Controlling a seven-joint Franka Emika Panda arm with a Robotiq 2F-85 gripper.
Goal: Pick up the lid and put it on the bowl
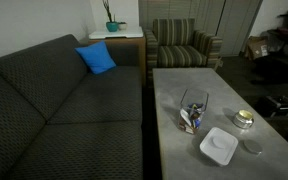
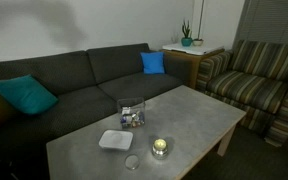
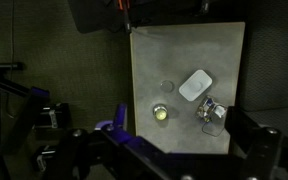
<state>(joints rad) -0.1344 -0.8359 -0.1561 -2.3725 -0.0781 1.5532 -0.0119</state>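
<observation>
On a grey coffee table in a living room, the bowl, a small clear squarish container, stands uncovered right of centre in an exterior view, holding a jumble of colourful items too small to identify. The lid, flat, white and square with rounded corners, lies on the tabletop just beside it, toward the lower right of the frame. A small round tin, yellowish inside, sits near the table's right edge, with a grey disc below it, next to the lid.

In the wrist view, taken from high overhead, the lid lies right of centre, with the bowl just below it, the tin to the left and the disc above the tin. The gripper hangs well above the table, its dark fingers spread wide across the bottom of the frame, grasping nothing. The arm does not appear in either exterior view. A dark sofa fills the left of the frame.
</observation>
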